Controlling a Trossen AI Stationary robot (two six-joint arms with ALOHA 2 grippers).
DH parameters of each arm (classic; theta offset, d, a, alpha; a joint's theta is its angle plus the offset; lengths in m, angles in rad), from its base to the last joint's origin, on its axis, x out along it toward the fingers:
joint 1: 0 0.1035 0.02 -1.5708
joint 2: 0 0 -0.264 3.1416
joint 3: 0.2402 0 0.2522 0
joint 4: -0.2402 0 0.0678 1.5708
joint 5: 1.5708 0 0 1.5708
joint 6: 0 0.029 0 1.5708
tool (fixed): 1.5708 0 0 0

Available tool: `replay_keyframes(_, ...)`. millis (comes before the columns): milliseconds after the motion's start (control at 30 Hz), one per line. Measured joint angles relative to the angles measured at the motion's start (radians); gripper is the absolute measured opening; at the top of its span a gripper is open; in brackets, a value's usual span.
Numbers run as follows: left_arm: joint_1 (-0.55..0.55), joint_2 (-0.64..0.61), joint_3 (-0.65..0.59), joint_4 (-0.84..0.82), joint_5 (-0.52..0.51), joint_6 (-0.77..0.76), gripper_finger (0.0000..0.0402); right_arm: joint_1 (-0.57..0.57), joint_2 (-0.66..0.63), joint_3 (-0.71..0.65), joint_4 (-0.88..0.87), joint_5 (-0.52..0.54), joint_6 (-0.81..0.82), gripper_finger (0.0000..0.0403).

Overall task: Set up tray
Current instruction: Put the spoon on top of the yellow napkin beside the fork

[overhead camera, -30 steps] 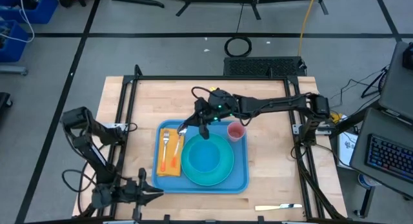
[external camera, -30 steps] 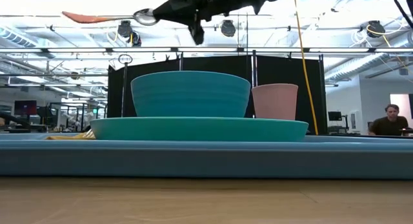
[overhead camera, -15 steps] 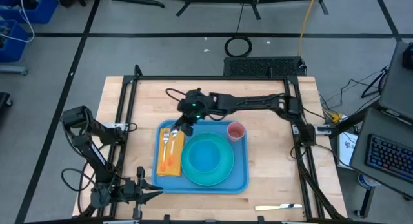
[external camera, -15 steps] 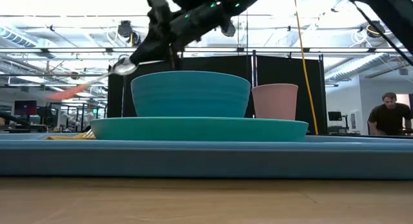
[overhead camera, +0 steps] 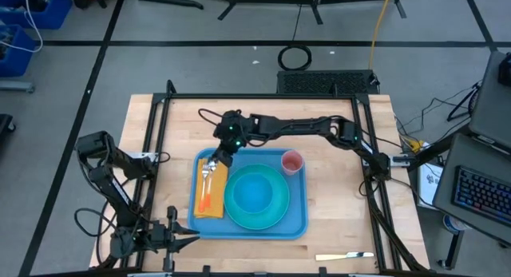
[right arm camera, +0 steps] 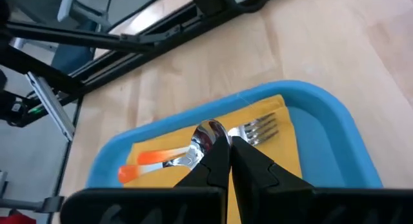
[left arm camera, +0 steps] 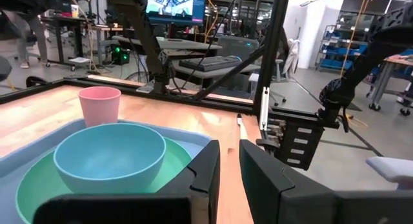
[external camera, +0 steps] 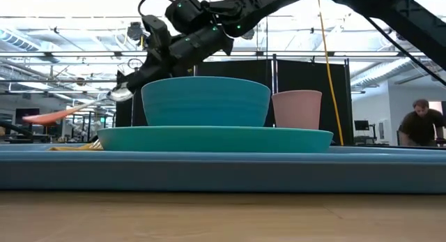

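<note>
On the wooden table (overhead camera: 335, 189) sits the tray (overhead camera: 297, 226), holding a plate, bowl, cup and napkin. The right gripper (overhead camera: 217, 159), pinching a spoon (right arm camera: 169, 158), has swung from over the bowl (overhead camera: 255, 191) down over the orange napkin (overhead camera: 209, 208) beside the fork (right arm camera: 259, 129), so placement looks imminent. The left gripper (left arm camera: 227, 169) waits at the table's front-left corner, fingers slightly apart.

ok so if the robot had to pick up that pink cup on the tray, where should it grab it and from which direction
Probably by the rim, from straight above. The pink cup stands upright with its mouth open in the tray's far right corner. The teal bowl and plate crowd one side, so a side approach looks tight.
</note>
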Motion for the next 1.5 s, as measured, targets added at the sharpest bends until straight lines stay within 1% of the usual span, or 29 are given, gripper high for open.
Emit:
replay_keyframes(533,-0.003,0.0,0.0,-0.001,-0.005,0.008,0.0063,-0.007,0.002,-0.001,-0.018,0.004,0.001,0.0)
replay_keyframes(633,-0.003,0.0,0.0,-0.001,-0.025,0.008,0.0063,-0.007,0.018,-0.001,-0.011,0.002,0.005,0.0)
replay_keyframes(767,-0.003,0.0,0.0,-0.002,-0.026,0.01,0.0063,-0.01,0.052,-0.002,0.011,0.004,0.014,0.0)
replay_keyframes(900,-0.003,0.0,0.0,-0.017,-0.025,0.005,0.0063,-0.018,0.068,-0.002,0.007,-0.022,0.024,0.0)
replay_keyframes(1100,-0.003,0.0,0.0,-0.023,-0.026,0.0,0.0063,-0.02,0.069,-0.002,0.044,-0.025,0.024,0.0)
replay_keyframes(1233,-0.003,0.0,0.0,-0.024,-0.026,0.0,0.0063,-0.021,0.069,-0.002,0.036,-0.059,0.046,0.0)
replay_keyframes(1500,-0.003,0.0,0.0,-0.025,-0.026,0.0,0.0063,-0.021,0.069,-0.002,0.029,-0.049,0.031,0.0)
